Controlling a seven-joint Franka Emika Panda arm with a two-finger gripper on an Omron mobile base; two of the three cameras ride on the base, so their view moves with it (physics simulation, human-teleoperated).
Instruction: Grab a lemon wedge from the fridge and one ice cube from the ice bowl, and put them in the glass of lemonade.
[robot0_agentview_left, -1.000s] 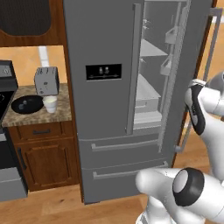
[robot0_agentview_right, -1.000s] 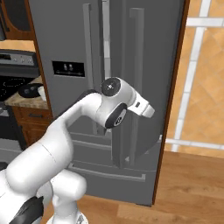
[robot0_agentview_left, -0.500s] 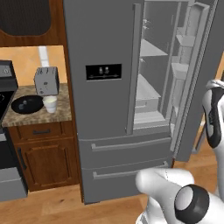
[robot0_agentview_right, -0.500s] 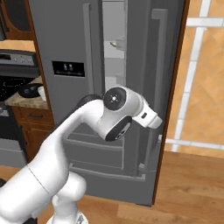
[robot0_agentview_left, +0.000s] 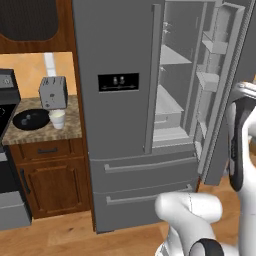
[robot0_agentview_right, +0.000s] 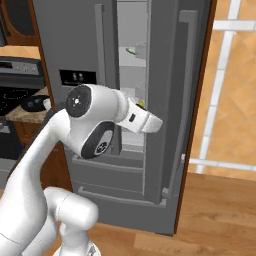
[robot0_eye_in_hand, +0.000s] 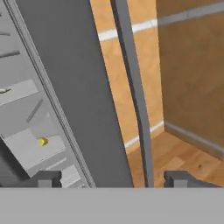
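Fridge (robot0_agentview_left: 120, 125) rt door wider vs. prior

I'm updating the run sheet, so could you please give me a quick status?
Hand open, clear of the door handle. Fridge right door open. Lemon wedge on a shelf inside.

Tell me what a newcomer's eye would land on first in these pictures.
The fridge fills the middle, its right door swung wide open on pale shelves. In the hand view the open gripper is clear of that door's bar handle, with a tiny yellow lemon wedge on a shelf inside.
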